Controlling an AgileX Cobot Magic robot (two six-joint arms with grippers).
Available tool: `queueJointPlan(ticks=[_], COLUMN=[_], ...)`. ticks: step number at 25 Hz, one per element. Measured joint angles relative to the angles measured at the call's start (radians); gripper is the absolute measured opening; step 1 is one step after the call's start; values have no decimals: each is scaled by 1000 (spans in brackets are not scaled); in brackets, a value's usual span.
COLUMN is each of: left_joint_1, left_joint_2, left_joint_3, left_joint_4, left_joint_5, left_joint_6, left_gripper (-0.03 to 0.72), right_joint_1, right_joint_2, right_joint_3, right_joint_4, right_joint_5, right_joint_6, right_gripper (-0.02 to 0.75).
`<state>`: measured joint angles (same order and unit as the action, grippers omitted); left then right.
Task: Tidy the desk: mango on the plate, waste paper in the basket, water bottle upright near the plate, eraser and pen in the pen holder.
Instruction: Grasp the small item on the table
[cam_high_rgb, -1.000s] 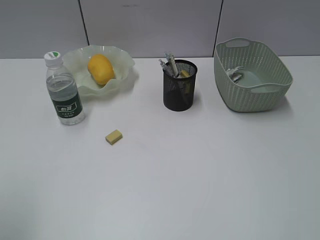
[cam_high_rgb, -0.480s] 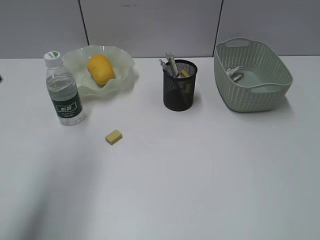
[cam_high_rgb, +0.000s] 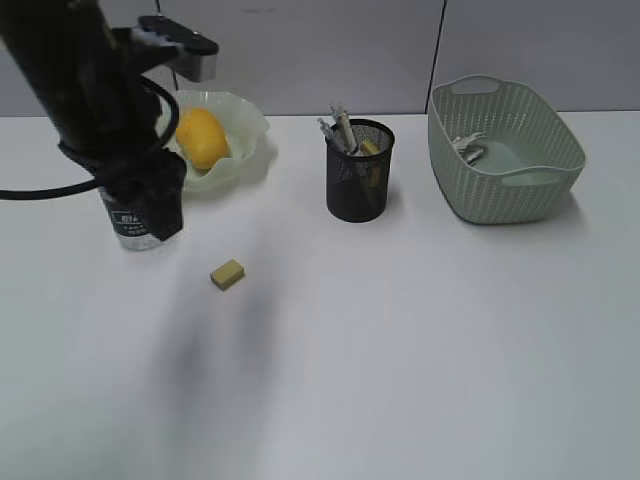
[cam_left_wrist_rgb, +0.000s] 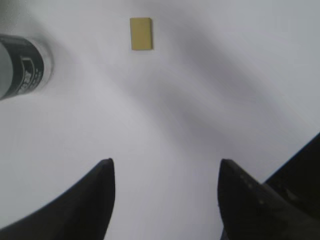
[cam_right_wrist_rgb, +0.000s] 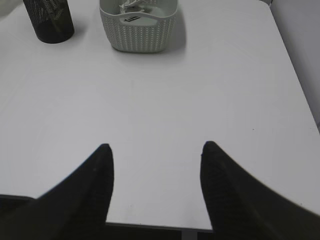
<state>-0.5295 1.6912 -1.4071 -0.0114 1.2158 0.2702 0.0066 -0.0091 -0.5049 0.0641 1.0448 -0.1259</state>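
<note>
Exterior view, mango (cam_high_rgb: 201, 138) in plate (cam_high_rgb: 246, 140), pens in pen holder (cam_high_rgb: 359, 171), waste paper (cam_high_rgb: 469, 149) in basket (cam_high_rgb: 505, 150), left gripper (cam_left_wrist_rgb: 165, 172) and right gripper (cam_right_wrist_rgb: 156, 155) both spread, empty.

The desk (cam_high_rgb: 420, 340) is plain white, and the eraser (cam_high_rgb: 228, 273) at lower left of centre is a dull mustard yellow. At upper left a yellow-orange mango (cam_high_rgb: 201, 138) lies in the pale translucent green plate (cam_high_rgb: 247, 140), beside the clear water bottle (cam_high_rgb: 125, 222) with its dark green label. The pen holder (cam_high_rgb: 359, 185) at centre is black wire mesh, and the basket (cam_high_rgb: 503, 150) at upper right is sage green with a woven perforated pattern, holding white waste paper (cam_high_rgb: 468, 148).
</note>
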Motion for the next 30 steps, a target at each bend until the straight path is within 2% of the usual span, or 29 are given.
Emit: queueJointPlan(ticks=[7, 10, 30], left_joint_1=[0, 0, 10], left_joint_2=[257, 344, 526], left_joint_3=[-187, -227, -233], left_joint_4=[-10, -47, -50], left_joint_5=[-2, -3, -201], left_joint_6=[0, 2, 4], left_gripper=[491, 491, 487], right_joint_1=[0, 0, 0], right_joint_2=[0, 0, 0], right_joint_3=[0, 0, 0], right_joint_4=[0, 0, 0], right_joint_5=[-1, -1, -1], right_joint_6=[-1, -1, -2], right_gripper=[447, 447, 447])
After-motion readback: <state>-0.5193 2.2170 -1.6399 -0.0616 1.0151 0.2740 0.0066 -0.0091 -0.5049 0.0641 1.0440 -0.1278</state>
